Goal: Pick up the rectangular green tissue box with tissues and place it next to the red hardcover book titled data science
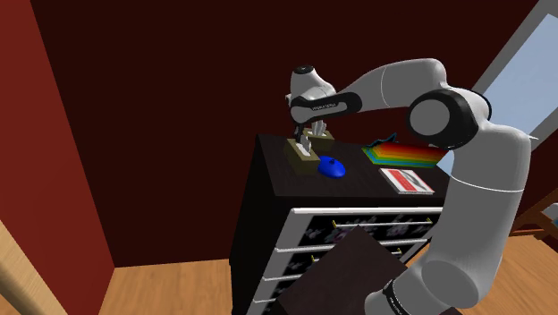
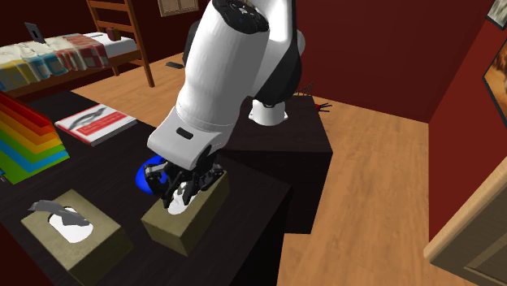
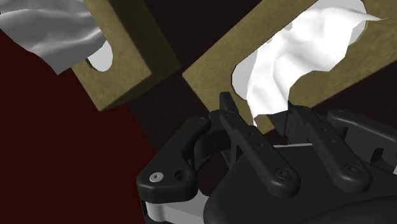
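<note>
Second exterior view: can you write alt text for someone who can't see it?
A white robot arm reaches down with its black gripper at an olive tissue box on a black cabinet top. A second tissue box sits beside it, with a blue object behind the gripper.

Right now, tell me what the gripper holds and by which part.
Cannot tell: the gripper is at the white tissue of one olive tissue box; grip unclear.

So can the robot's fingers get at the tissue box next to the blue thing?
Probably yes. The open fingers hang right over that tissue box, with nothing between them; the other tissue box and the blue thing sit aside.
</note>
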`<action>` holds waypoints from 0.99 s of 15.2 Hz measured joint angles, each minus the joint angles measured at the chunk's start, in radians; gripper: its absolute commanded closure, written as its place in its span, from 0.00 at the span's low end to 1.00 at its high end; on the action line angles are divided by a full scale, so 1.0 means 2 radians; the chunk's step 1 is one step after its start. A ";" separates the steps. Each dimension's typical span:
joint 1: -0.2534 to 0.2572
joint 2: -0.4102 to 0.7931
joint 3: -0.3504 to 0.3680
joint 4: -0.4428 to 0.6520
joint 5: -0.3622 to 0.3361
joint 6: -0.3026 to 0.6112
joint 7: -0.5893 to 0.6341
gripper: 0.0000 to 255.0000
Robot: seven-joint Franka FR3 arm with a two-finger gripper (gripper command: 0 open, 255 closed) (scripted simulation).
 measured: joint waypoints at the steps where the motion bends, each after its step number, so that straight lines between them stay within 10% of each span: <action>1: 0.000 0.000 0.000 0.000 0.000 0.000 0.000 1.00; 15: 0.001 -0.017 0.003 0.024 0.010 -0.041 -0.018 1.00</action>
